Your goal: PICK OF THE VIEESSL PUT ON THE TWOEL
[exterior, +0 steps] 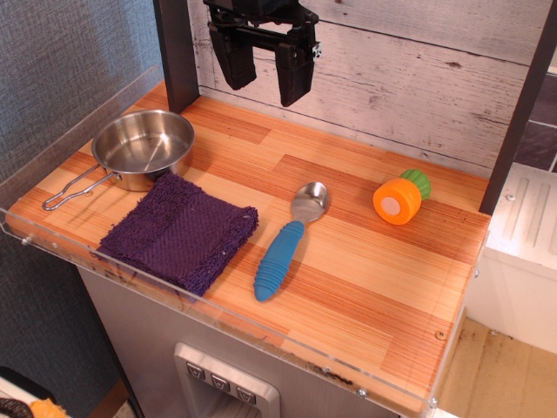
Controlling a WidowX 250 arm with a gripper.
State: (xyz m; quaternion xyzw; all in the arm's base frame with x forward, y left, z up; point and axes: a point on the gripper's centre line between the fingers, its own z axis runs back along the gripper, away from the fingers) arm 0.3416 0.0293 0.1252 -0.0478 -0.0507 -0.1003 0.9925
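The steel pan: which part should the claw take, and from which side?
Probably the pan's rim, from straight above, one finger inside the bowl. It sits upright, open and empty, its right rim clear of the purple towel. The thin wire handle lies flat on the wood. The claw hangs open.

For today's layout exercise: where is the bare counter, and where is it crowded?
Bare: the right front, between the spoon and carrot toy, and the back strip under the claw. Crowded: the left end, pan touching cloth.
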